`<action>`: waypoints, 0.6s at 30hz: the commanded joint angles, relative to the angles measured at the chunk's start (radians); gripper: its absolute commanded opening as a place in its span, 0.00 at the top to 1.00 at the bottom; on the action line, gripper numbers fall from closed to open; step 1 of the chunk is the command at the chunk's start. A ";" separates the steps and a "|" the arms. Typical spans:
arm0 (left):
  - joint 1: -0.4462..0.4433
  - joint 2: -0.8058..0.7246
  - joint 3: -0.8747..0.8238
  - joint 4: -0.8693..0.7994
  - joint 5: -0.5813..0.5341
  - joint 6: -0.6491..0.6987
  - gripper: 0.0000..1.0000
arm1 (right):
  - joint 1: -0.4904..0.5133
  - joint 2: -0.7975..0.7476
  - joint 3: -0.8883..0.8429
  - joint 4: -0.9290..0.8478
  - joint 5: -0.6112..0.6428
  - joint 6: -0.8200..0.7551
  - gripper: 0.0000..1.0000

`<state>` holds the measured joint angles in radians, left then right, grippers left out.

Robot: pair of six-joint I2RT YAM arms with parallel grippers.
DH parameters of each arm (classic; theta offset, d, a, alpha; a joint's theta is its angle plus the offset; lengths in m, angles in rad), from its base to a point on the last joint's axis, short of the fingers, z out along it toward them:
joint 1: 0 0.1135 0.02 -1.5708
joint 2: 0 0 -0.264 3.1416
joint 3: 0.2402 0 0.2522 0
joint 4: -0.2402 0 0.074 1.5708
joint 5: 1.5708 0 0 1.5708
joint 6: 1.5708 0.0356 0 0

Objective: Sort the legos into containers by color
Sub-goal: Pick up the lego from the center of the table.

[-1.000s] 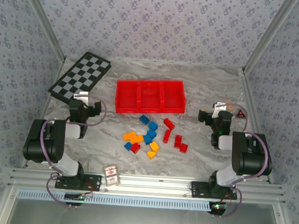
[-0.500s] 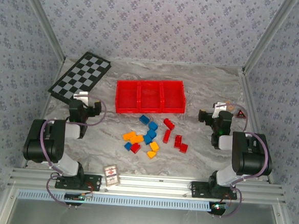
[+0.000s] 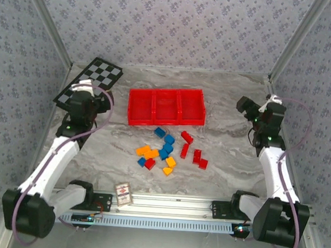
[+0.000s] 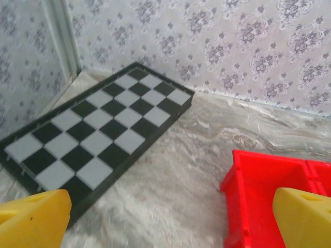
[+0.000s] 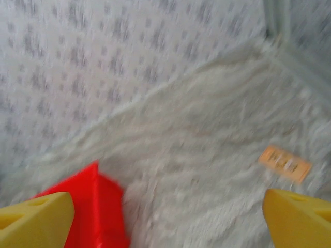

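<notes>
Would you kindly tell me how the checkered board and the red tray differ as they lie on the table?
The checkered board is black-and-white and flat; the red tray is one colour, walled into three compartments. The board lies slanted at the far left; the tray sits square in the middle. Neither holds any legos.

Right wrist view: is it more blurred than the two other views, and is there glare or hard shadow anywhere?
Right wrist view: yes, smeared all over; the wallpaper, the red tray and the orange label are soft. Left wrist view: sharp on the checkered board, no glare. Top external view: sharp, even light, faint shadows by the legos.
</notes>
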<state>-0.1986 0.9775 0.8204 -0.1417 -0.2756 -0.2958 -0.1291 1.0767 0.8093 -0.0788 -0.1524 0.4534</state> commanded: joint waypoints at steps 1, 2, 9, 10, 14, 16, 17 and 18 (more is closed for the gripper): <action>0.001 -0.077 0.023 -0.416 0.096 -0.125 0.00 | 0.058 0.064 0.073 -0.490 -0.172 0.092 0.09; 0.001 -0.111 0.017 -0.450 0.137 -0.145 0.01 | 0.092 0.089 0.090 -0.564 -0.183 0.083 0.12; -0.002 -0.307 -0.029 -0.644 0.262 -0.189 0.00 | 0.421 0.214 0.139 -0.768 -0.046 0.118 0.20; -0.002 -0.325 -0.030 -0.663 0.266 -0.186 0.00 | 0.455 0.229 0.139 -0.769 -0.034 0.132 0.21; -0.020 -0.375 -0.075 -0.629 0.299 -0.200 0.00 | 0.545 0.303 0.140 -0.739 0.002 0.151 0.23; -0.021 -0.383 -0.106 -0.577 0.354 -0.208 0.00 | 0.577 0.361 0.156 -0.736 0.012 0.150 0.24; -0.021 -0.378 -0.108 -0.569 0.369 -0.210 0.00 | 0.591 0.385 0.166 -0.736 0.017 0.146 0.25; -0.021 -0.373 -0.108 -0.568 0.386 -0.208 0.00 | 0.607 0.413 0.181 -0.742 0.031 0.141 0.26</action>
<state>-0.2161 0.5968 0.7265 -0.7311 0.0307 -0.4850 0.4469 1.4364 0.9478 -0.7788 -0.1703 0.5785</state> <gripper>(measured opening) 0.997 0.747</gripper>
